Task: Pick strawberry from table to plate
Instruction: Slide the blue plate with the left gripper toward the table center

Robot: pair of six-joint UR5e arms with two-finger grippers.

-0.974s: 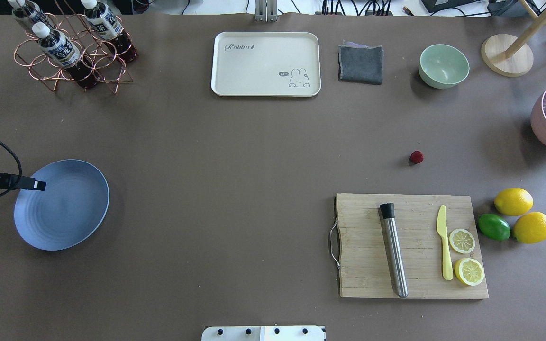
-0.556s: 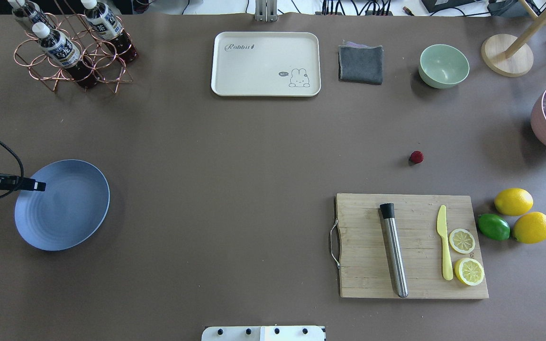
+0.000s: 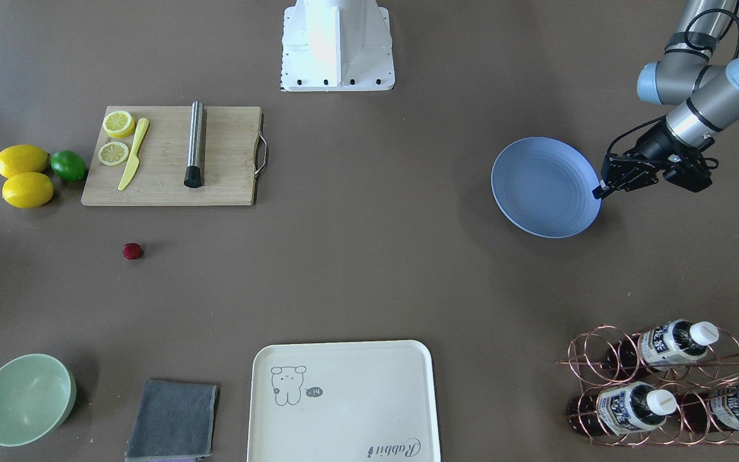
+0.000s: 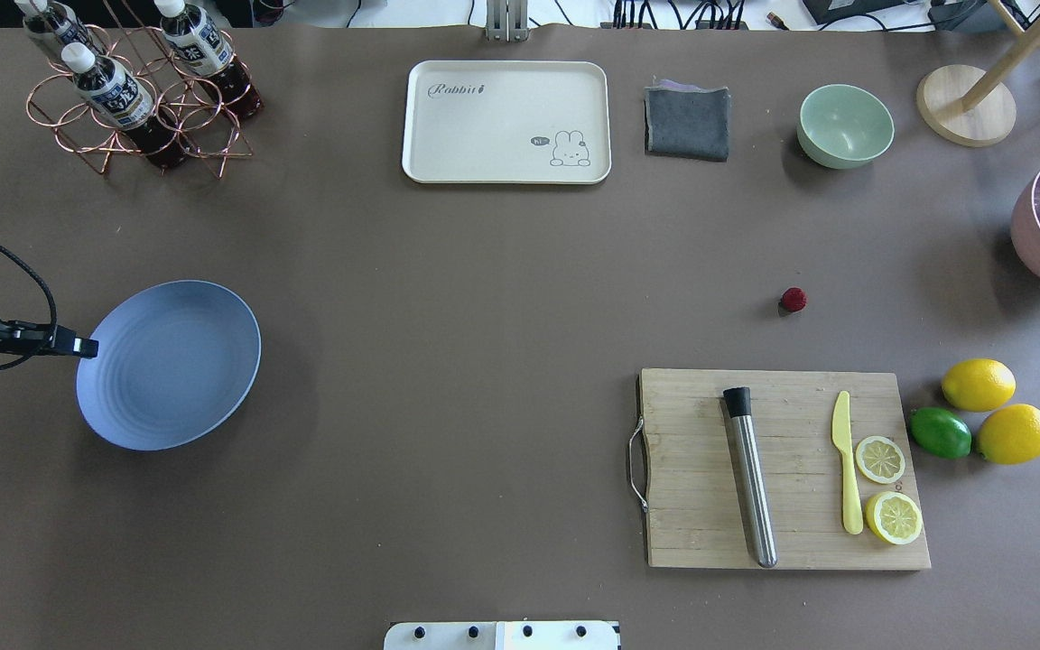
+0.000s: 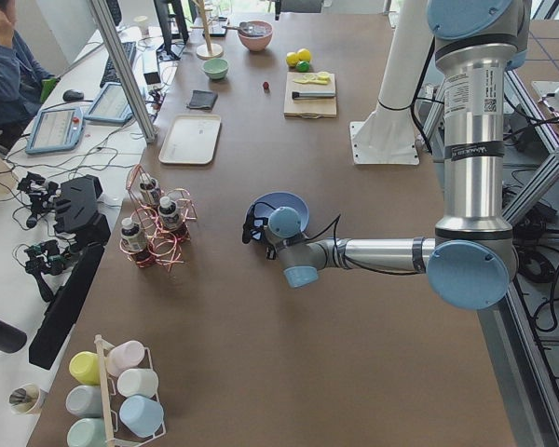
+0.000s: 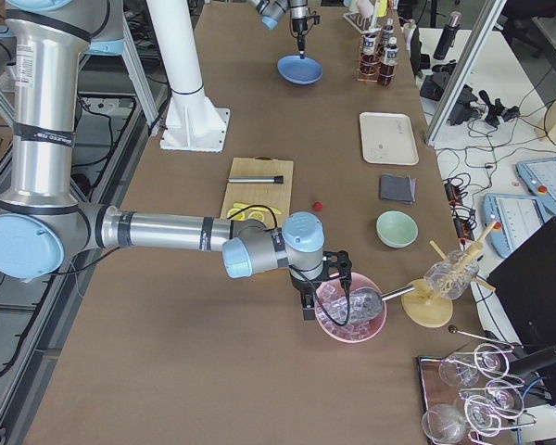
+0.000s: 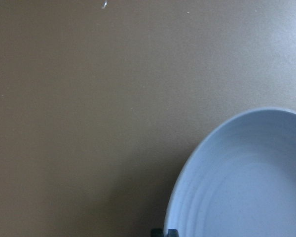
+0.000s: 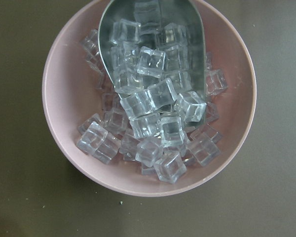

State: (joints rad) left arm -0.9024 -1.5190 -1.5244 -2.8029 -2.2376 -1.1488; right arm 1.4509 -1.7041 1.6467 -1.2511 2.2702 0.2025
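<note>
The strawberry (image 4: 793, 300) (image 3: 131, 251), small and dark red, lies alone on the table (image 4: 484, 361), just beyond the wooden cutting board. Far to the left rests the light-blue plate (image 4: 168, 364) (image 3: 546, 186). My left gripper (image 4: 87, 346) (image 3: 600, 190) is at the plate's left rim, its fingers pinched together on the edge; the left wrist view shows the rim (image 7: 187, 173) running down between the fingertips. My right gripper (image 6: 324, 283) hangs over a pink bowl of ice at the table's right end. It is wide open.
The cutting board (image 4: 786, 469) holds a steel muddler, a yellow knife and lemon slices; two lemons and a lime (image 4: 940, 431) lie beside it. Along the far edge stand a bottle rack (image 4: 136, 90), a cream tray (image 4: 506, 122), a grey cloth (image 4: 687, 122) and a green bowl (image 4: 845, 125).
The plate has slid to the right and a little away from me, and the left gripper's tip now sits at its left rim instead of over its inside. The strawberry has not moved.
</note>
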